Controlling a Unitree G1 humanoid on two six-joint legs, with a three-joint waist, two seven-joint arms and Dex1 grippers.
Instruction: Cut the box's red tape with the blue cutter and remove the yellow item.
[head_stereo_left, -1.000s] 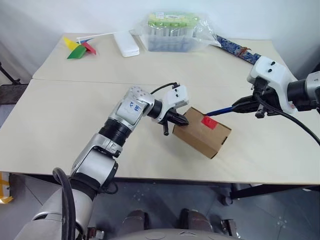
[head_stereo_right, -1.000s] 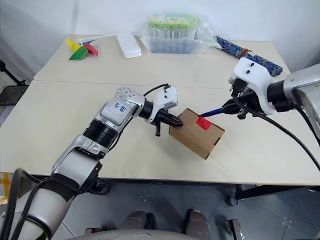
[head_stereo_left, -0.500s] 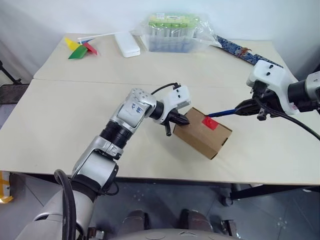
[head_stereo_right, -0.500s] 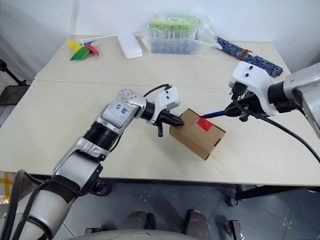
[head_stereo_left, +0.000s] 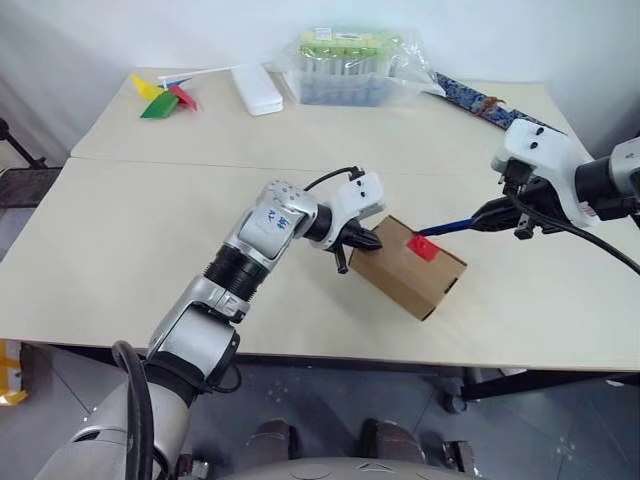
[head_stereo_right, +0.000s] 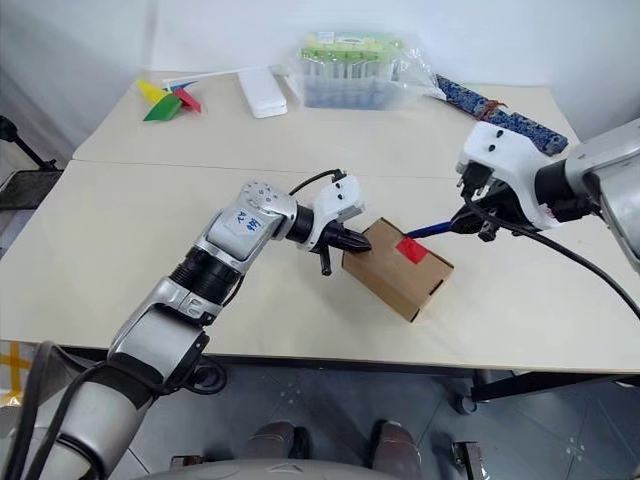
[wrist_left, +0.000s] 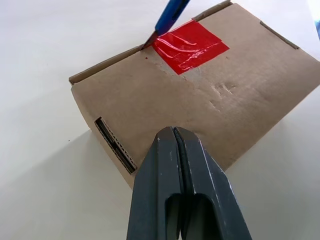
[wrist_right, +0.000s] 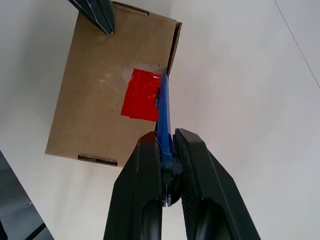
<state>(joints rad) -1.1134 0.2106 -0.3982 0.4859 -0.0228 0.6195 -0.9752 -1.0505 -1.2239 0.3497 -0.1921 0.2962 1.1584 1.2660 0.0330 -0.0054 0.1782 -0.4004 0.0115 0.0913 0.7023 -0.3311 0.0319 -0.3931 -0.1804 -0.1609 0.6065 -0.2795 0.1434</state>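
Left gripper (head_stereo_left: 368, 240), fingers pressed together and empty, braces the left end of the small brown cardboard box (head_stereo_left: 408, 265). Right gripper (head_stereo_left: 487, 215) is clamped on the slim blue cutter (head_stereo_left: 448, 226), its tip at the edge of the red tape (head_stereo_left: 421, 247) square. Cutting step: next, draw the blade along the lid seam.

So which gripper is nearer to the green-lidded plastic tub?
Left. The right gripper is beside the box, farther from the tub; the left gripper presses the box's left end.
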